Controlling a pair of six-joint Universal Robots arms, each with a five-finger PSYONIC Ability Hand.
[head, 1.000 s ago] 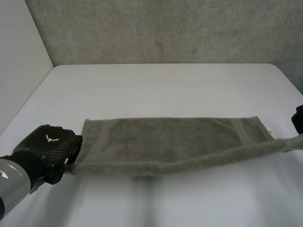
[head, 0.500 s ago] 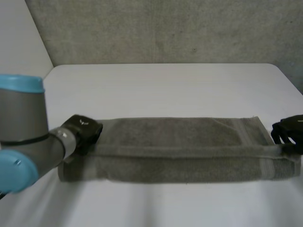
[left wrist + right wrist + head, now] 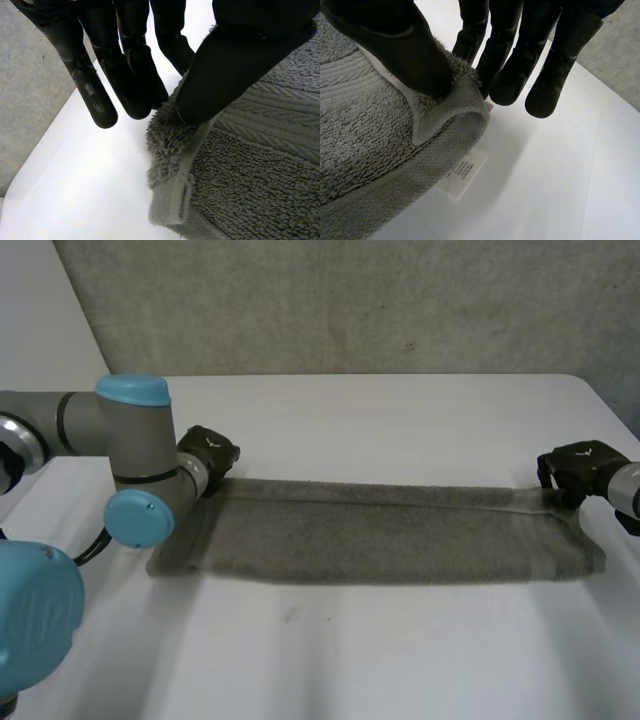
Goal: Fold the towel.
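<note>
A grey towel (image 3: 385,533) lies as a long folded strip across the middle of the white table (image 3: 400,420). My left hand (image 3: 208,452) is at the towel's far left corner; in the left wrist view the thumb (image 3: 235,65) and fingers (image 3: 135,75) pinch that corner of the towel (image 3: 170,145). My right hand (image 3: 575,468) is at the far right corner. Its thumb (image 3: 405,50) and fingers (image 3: 500,55) pinch the towel's edge (image 3: 445,110) there, and a white label (image 3: 462,172) sticks out beneath the fold.
A grey wall (image 3: 350,300) stands behind the table's far edge. My left arm (image 3: 130,460) reaches across the table's left side. Bare table lies in front of and behind the towel.
Both hands carried the towel's near edge away from me and over its far edge, so the towel now lies folded in a narrower strip. The left arm swung forward into view.
</note>
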